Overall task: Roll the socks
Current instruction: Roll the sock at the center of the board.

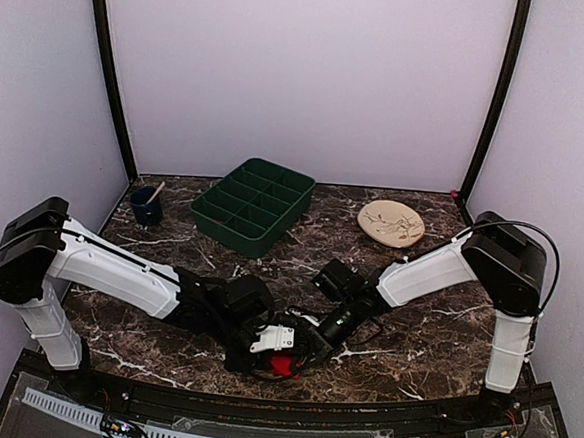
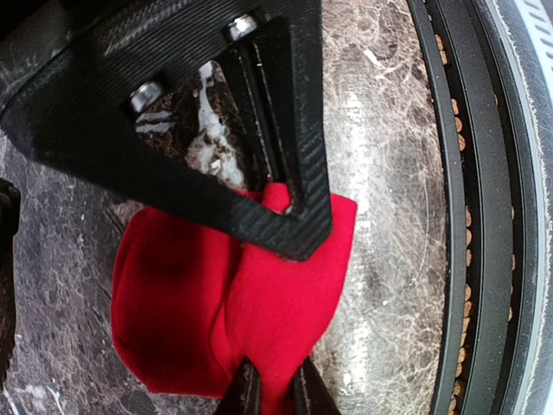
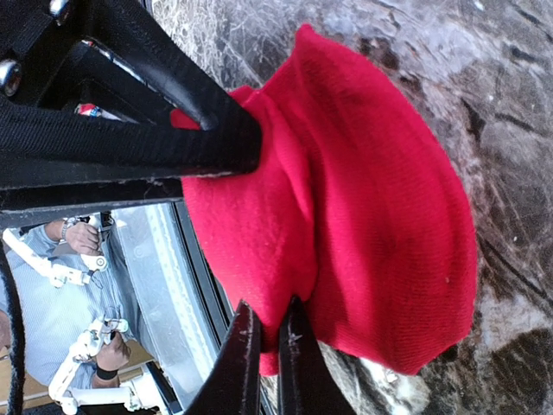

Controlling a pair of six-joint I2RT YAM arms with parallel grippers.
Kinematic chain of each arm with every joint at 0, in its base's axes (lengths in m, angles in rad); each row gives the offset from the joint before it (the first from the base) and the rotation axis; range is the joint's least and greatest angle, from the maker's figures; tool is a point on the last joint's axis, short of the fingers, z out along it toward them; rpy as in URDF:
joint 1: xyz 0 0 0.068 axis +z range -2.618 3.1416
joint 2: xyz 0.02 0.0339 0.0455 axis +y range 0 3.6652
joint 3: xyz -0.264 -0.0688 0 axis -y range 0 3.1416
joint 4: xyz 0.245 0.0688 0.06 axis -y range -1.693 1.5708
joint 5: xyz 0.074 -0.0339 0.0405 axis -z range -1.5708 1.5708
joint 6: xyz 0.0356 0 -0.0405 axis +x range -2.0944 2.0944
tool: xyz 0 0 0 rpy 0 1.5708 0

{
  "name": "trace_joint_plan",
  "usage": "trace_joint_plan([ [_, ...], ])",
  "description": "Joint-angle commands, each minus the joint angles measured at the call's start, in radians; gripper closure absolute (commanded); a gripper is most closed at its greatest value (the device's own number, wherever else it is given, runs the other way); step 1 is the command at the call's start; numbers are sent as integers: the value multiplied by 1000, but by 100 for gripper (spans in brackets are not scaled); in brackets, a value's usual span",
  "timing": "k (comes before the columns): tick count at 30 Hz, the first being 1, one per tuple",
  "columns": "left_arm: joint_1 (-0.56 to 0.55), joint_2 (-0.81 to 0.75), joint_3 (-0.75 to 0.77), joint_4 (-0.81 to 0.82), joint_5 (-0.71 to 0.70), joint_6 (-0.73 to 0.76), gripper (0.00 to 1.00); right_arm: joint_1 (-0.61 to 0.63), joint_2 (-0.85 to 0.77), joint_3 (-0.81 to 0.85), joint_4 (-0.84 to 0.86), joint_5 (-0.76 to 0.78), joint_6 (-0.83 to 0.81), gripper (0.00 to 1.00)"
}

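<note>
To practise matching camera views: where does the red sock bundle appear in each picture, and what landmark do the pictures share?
Top external: socks, a small red patch, low centre.
Left wrist: socks, lower left-centre.
Right wrist: socks, centre, filling much of the frame.
Shared landmark: dark marble table.

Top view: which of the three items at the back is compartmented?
The green tray, between the blue cup and the tan plate; only it has dividers.

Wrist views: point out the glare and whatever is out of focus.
Left wrist: white glare streaks the marble table right of the socks, left edge in shadow. Right wrist: sock knit sharp, glare on the marble at top, room at lower left soft.
</note>
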Motion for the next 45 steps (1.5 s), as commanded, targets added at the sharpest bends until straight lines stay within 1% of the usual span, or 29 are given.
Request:
trace_joint_plan([
  [1, -3, 34, 15, -68, 34, -7, 90, -8, 12, 3, -7, 17, -8, 94],
  [4, 0, 49, 30, -103, 59, -8, 91, -11, 8, -1, -1, 20, -6, 89],
  [8, 16, 73, 54, -146, 96, -15, 92, -18, -3, -22, 20, 23, 6, 80],
  [17, 80, 105, 95, -221, 204, -37, 93, -51, -50, -103, 137, 25, 80, 72],
  [33, 133, 130, 124, -266, 269, -42, 93, -123, -109, -216, 286, 27, 188, 70],
  [36, 151, 152, 145, -296, 298, -43, 93, -130, -137, -235, 304, 54, 201, 70],
  [40, 175, 196, 177, -329, 354, -52, 93, -132, -184, -248, 288, 127, 170, 69],
  [45, 194, 258, 216, -377, 434, -61, 92, -132, -248, -296, 309, 206, 153, 69],
])
